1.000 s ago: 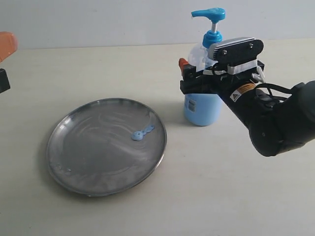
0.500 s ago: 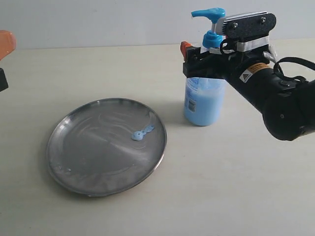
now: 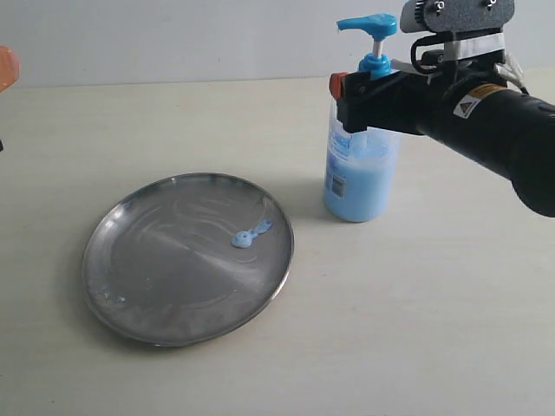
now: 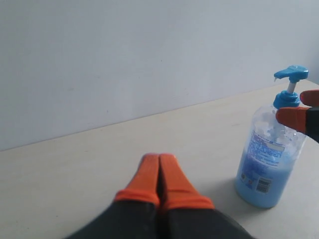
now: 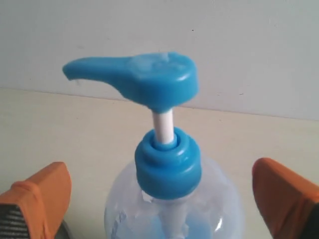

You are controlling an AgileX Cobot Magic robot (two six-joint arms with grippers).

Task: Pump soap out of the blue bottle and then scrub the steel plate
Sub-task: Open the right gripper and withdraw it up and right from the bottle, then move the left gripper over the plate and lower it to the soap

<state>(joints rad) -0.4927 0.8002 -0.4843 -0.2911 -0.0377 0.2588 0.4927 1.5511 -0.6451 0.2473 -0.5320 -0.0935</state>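
Note:
The blue bottle (image 3: 358, 178) stands upright right of the steel plate (image 3: 156, 286), its pump head (image 3: 368, 24) raised. A small blob of soap (image 3: 250, 234) lies on the plate's right side. My right gripper (image 3: 368, 85) is open and straddles the bottle's shoulder just below the collar (image 5: 168, 167). Its orange fingertips (image 5: 44, 191) stand apart from the plastic on both sides. My left gripper (image 4: 159, 164) is shut on nothing above the table, far left of the bottle (image 4: 268, 164). Only an orange tip (image 3: 6, 68) of it shows at the exterior view's left edge.
The beige table (image 3: 416, 329) stretches bare in front of and right of the bottle. A pale wall (image 3: 173, 35) closes the back.
My right gripper has risen along the bottle from its body to its shoulder, still open. The left gripper has slipped further off the left edge.

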